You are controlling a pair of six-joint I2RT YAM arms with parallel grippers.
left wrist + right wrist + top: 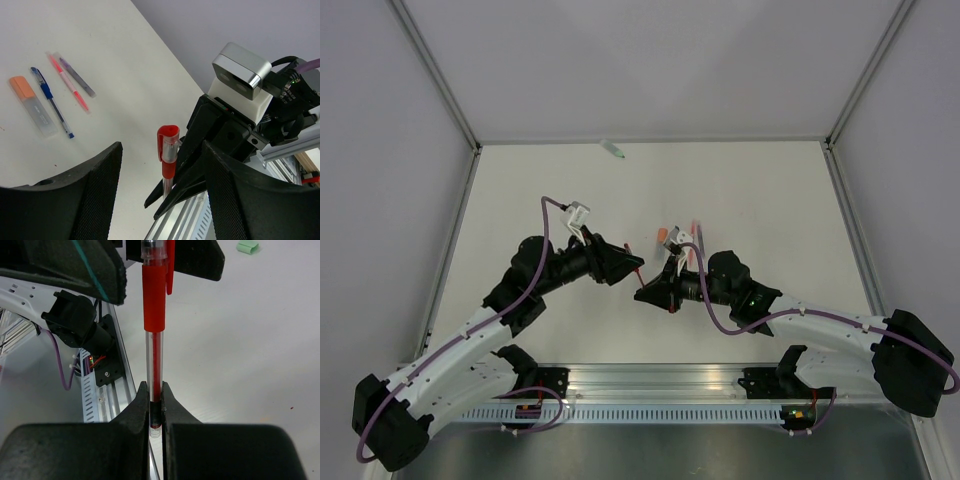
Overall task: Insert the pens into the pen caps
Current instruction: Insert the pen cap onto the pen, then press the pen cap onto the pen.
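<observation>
**Red pen capped, the rest waiting**

You are clamping the red pen low on its barrel in the right gripper, and the red cap looks seated over its far end. The left gripper is standing open either side of that cap, not touching it. At 10 o'clock in the left wrist view, the blue pen, pink pen and grey pen are lying loose on the tabletop. A marker with a mint green end is lying at 12 o'clock in the top view.

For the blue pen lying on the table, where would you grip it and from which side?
Grip the blue pen at mid-barrel, coming straight down from above with the fingers straddling its width. It lies flat, so only its top and sides are reachable. The orange-ended marker and the pink pen lie alongside it, apart, leaving a narrow gap on each side.
</observation>
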